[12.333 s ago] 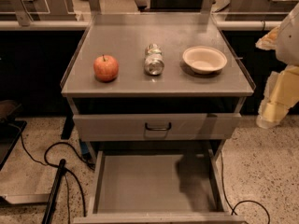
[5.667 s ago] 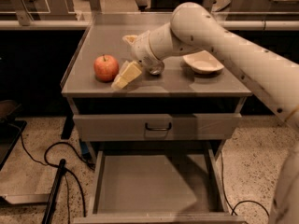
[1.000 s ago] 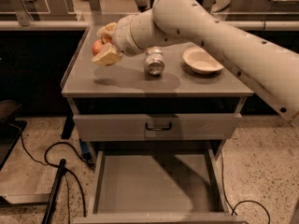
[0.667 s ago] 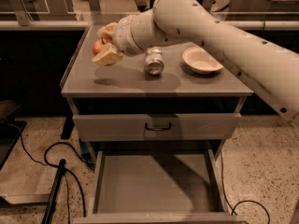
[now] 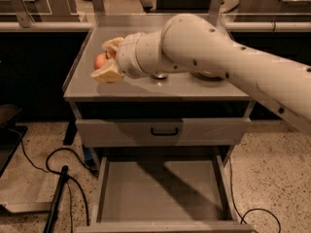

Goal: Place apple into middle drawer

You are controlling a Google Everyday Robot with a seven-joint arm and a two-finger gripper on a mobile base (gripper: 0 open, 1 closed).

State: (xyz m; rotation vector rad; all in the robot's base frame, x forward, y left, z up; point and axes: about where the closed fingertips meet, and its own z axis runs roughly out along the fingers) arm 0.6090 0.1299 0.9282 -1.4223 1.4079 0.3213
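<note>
Apple (image 5: 100, 60) is clamped in the gripper (image 5: 109, 60), above the cabinet top's (image 5: 194, 87) left side. Bring it nearer, clear the shut drawer front (image 5: 194, 130), then lower it into the open middle drawer (image 5: 163, 192) and release low.

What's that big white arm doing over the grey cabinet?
A robot arm reaches in from the right, and its end effector is closed on a red-orange apple, held over the left side of the cabinet top. Lower down, the middle drawer is pulled open with nothing lying in it, while the drawer front above it is shut. The apple is not yet in the drawer; it probably goes down there next.
</note>
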